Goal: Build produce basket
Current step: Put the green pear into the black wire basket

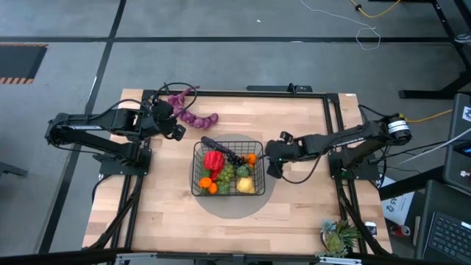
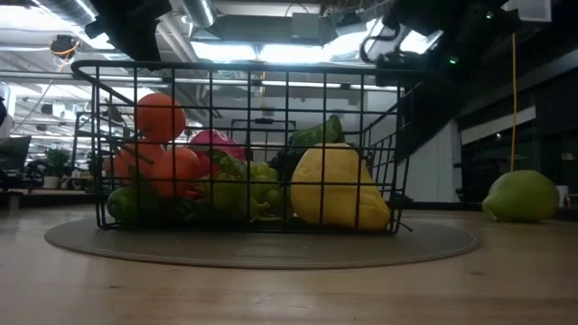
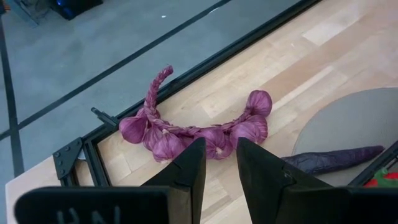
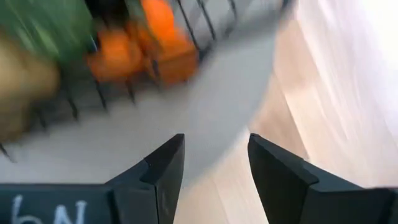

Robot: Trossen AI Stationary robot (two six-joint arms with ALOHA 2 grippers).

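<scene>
— Where's the basket (image 1: 227,168) sitting?
— On the grey mat (image 1: 274,193), holding fruit. Right gripper (image 1: 269,163) is hovering beside it, fingers apart, empty.
— Left gripper (image 1: 175,125)?
— Hanging over the purple garlic braid (image 3: 198,127), fingers slightly apart.

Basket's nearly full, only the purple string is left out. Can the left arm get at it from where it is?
Probably yes. The left gripper hangs well above the purple string on bare table, jaws open, with nothing between them. The basket stands apart.

Pale wooden surface (image 1: 154,213) carrying a grey round mat (image 1: 221,206) at centre, a purple garlic braid (image 1: 193,116) near the far edge, a potted plant (image 1: 338,237) at one corner.
</scene>
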